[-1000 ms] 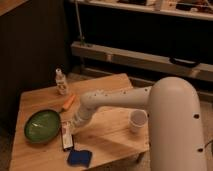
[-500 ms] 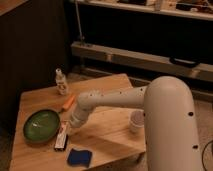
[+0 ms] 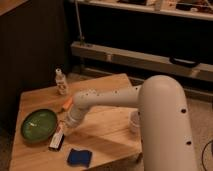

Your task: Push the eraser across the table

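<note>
The eraser (image 3: 57, 139) is a slim bar with a white top, a red patch and dark edges. It lies on the light wooden table (image 3: 105, 135) just right of the green bowl (image 3: 39, 124). My gripper (image 3: 66, 126) is at the end of the white arm, low over the table at the eraser's far end, on the side away from the bowl. The arm hides its tip.
A blue sponge pad (image 3: 79, 157) lies near the table's front edge. A small orange stick (image 3: 66, 104) lies by the arm. A small clear bottle (image 3: 61, 82) stands at the back left. A white cup (image 3: 134, 121) shows behind the arm at right.
The gripper and arm have swung left toward the bowl. The eraser has shifted left and forward with them, now angled beside the bowl.
</note>
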`<act>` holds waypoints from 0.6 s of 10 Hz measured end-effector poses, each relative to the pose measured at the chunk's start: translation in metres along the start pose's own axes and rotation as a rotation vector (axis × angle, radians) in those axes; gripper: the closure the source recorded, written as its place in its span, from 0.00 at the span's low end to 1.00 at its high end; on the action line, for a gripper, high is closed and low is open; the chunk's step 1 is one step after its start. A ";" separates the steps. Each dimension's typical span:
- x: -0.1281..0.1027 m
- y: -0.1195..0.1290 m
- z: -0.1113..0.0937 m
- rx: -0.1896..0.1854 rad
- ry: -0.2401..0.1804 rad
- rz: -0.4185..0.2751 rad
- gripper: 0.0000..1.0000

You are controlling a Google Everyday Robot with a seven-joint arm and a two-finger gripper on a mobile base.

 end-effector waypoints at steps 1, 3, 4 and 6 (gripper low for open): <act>-0.004 0.004 0.003 -0.001 0.004 -0.010 0.93; -0.017 0.013 0.007 -0.007 0.002 -0.029 0.93; -0.030 0.025 0.009 -0.015 -0.003 -0.046 0.93; -0.041 0.037 0.012 -0.021 -0.002 -0.065 0.93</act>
